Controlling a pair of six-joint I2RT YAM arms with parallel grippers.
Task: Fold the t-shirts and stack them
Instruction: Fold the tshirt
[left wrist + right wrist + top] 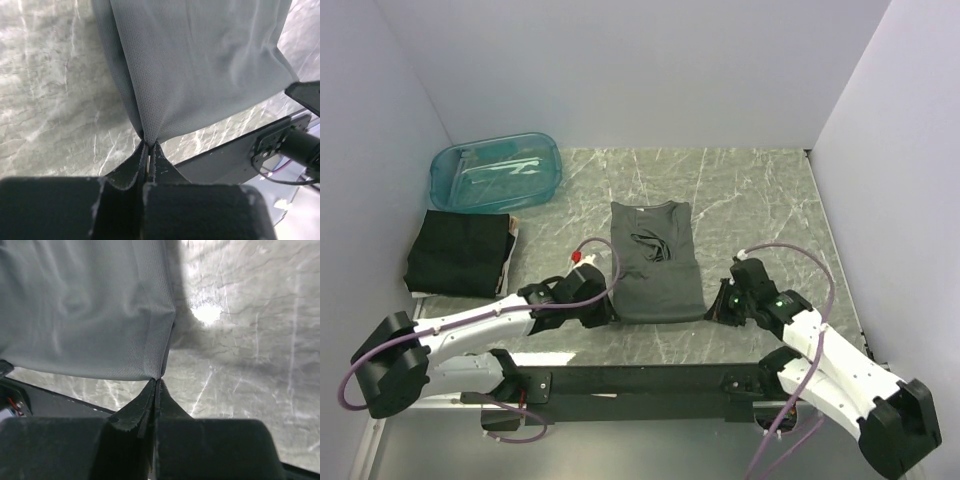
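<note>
A dark grey t-shirt [655, 265] lies in the middle of the table [760, 210] with its near end lifted by the grippers, folded into a narrow strip. Its long axis runs from the near edge towards the back wall, with the round neck at the far end and the hem at the near end, close to the arms. Some loose fabric is bunched just below the neck.

The left gripper [608, 313] is at the near left corner of the hem. Its jaws are pressed together on the cloth, and the wrist view shows the fabric drawn into a pinched pleat between the tips. The right gripper [713, 311] is at the near right corner, its jaws likewise closed tight on the edge of the t-shirt.

Well to the left lies a black pile of folded t-shirts [460, 252], probably more than one, though the layers are hard to count. Just behind it, in the far left corner, sits a see-through teal tub [552, 165].
</note>
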